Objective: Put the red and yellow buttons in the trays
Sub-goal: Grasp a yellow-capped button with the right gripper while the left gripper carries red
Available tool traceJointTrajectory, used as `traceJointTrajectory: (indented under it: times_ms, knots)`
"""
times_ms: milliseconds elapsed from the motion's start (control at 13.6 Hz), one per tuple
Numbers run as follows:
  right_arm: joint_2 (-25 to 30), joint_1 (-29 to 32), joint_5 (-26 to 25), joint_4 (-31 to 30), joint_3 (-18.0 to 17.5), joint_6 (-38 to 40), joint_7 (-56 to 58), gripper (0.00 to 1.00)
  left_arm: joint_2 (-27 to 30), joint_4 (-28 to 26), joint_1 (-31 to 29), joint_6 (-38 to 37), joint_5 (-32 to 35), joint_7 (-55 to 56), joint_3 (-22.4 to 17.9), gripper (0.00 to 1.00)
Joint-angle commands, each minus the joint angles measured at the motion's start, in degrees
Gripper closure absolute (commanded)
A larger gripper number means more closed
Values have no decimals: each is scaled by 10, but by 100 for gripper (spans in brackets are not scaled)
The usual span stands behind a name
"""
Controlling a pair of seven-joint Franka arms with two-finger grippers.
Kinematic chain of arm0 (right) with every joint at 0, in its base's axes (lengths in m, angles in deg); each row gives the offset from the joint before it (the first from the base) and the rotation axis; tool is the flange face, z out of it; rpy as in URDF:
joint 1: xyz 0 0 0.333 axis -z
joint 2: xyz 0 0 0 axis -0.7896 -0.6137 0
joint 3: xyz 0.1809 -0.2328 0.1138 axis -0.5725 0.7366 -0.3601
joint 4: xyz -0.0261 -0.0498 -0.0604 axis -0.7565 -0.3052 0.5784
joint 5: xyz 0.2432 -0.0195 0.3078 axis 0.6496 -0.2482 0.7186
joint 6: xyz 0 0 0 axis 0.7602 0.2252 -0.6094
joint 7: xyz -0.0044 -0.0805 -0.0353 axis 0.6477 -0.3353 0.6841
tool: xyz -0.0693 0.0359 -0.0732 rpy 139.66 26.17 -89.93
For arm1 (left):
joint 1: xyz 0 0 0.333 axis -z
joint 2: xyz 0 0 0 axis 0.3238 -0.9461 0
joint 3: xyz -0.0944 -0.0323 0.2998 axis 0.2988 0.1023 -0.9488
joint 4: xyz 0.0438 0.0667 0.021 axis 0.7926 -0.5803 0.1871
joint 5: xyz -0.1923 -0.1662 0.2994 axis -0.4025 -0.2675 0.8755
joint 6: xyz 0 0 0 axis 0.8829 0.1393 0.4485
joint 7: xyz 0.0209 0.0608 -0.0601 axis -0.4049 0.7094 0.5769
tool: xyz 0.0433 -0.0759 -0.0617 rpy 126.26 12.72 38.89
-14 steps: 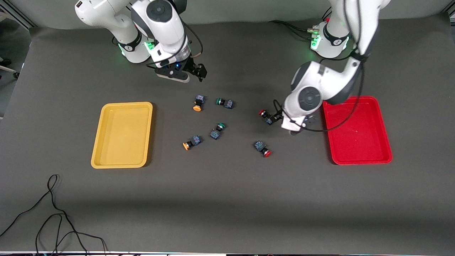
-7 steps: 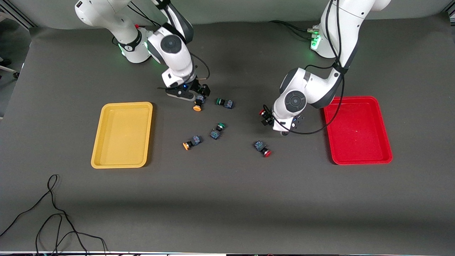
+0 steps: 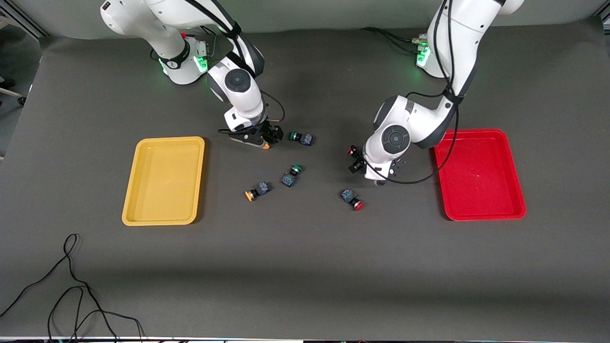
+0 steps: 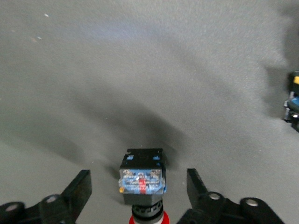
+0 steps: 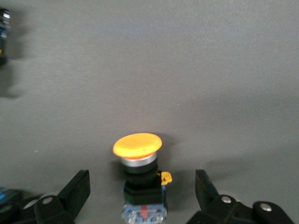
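Note:
My right gripper (image 3: 266, 137) is open, low over the table, with a yellow button (image 3: 265, 146) between its fingers; in the right wrist view the orange-yellow cap (image 5: 137, 144) lies between the open fingers (image 5: 77, 189), untouched. My left gripper (image 3: 355, 161) is open around a red button (image 3: 351, 151); in the left wrist view its dark body (image 4: 141, 177) lies between the fingers (image 4: 198, 186) with gaps on both sides. A second yellow button (image 3: 256, 191) and a second red button (image 3: 353, 199) lie nearer the front camera. The yellow tray (image 3: 164, 139) and the red tray (image 3: 472, 132) hold nothing.
Two green-capped switches (image 3: 301, 137) (image 3: 291, 174) lie among the buttons at mid-table. A black cable (image 3: 71, 286) loops on the table at the near edge, at the right arm's end.
The right gripper has come down from near its base onto the yellow button. The left gripper has shifted toward the red button and now straddles it. No button has moved.

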Motion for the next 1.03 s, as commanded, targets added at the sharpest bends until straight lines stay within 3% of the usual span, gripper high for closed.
traceJointTrajectory:
  times_ms: [0,73,147,220,293,440,586,806,953]
  knots:
    - [-14,-4,-11,11,5,-8,-7,20,-3,6,17,2,-6,9,-5,67]
    - [-17,-4,-11,11,5,-8,-6,39,2,6,17,0,-6,9,-5,94]
    - [-18,-4,-11,13,5,-8,-3,59,6,7,17,-3,-6,9,-6,100]
    - [-17,-4,-11,14,5,-5,-3,76,14,7,15,-8,-6,9,-6,100]
    - [-12,-2,-11,15,6,-1,5,86,24,8,11,-18,-6,7,-6,100]
    - [7,0,-11,17,15,19,19,90,58,16,3,-81,2,-4,-12,100]
    - [38,0,-11,41,26,88,21,90,97,25,-42,-169,24,-76,-15,100]
    - [68,1,-11,148,43,271,26,90,134,21,-145,-270,34,-254,-15,100]
    - [77,1,-2,236,78,400,93,90,140,15,-186,-303,82,-316,-15,100]
